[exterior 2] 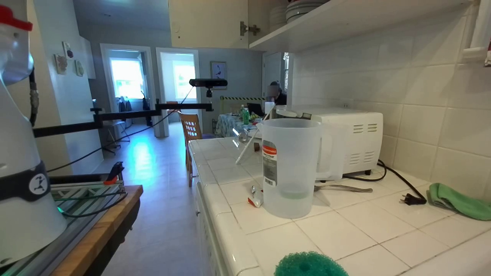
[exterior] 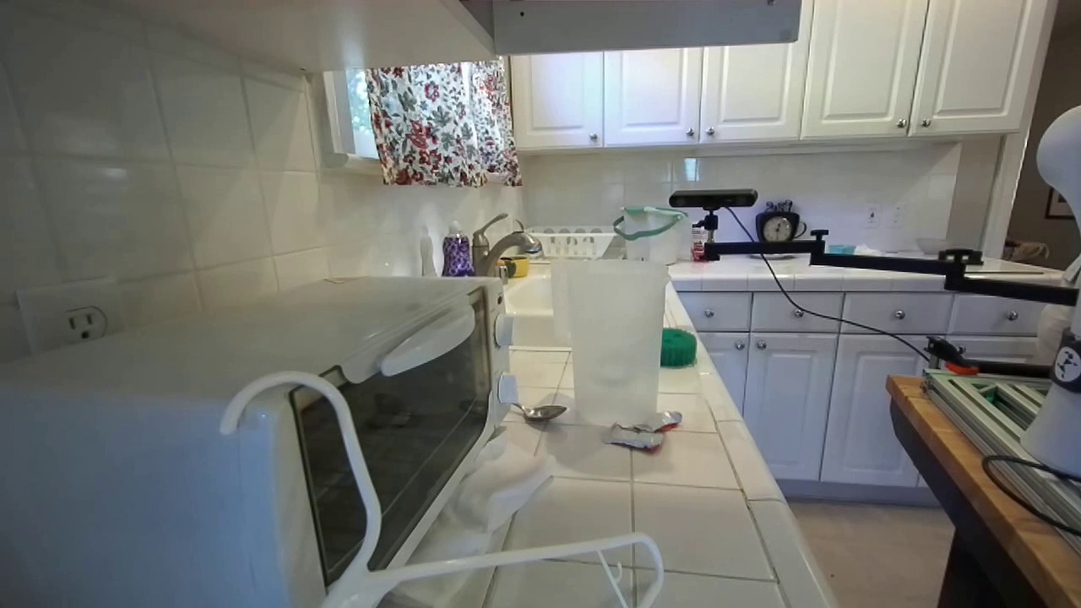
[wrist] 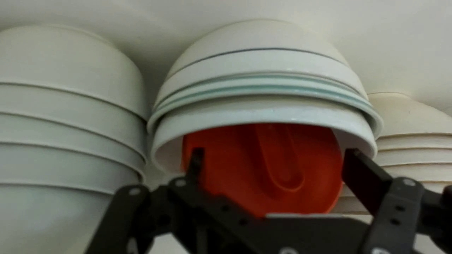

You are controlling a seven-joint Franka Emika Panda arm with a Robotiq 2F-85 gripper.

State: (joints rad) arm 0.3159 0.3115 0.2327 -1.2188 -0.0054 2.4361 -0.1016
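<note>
Wrist view shows tool (wrist: 274,155) spread nr red disc (wrist: 243,169).

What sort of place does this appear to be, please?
Most likely a home kitchen: a curved metal faucet, a white boxy toaster oven and round white stacked bowls suggest it.

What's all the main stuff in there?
Round glossy bowls: 3 stacks, whitish, side by side
Round lid-like disc: 1, red, at middle bowls' mouth
Tall plastic pitcher: 1, frosted white, on tiled counter
Boxy toaster oven: 1, white, on counter
Metal spoon: 1, silver, beside pitcher
Round mesh scrubber: 1, green, on counter
Folded cloth: 1, green, on counter
Curved hanger-like piece: 1, white, beside oven
Robot arm: 1, white, across from counter
Gripper: 1, black, open near disc
</note>
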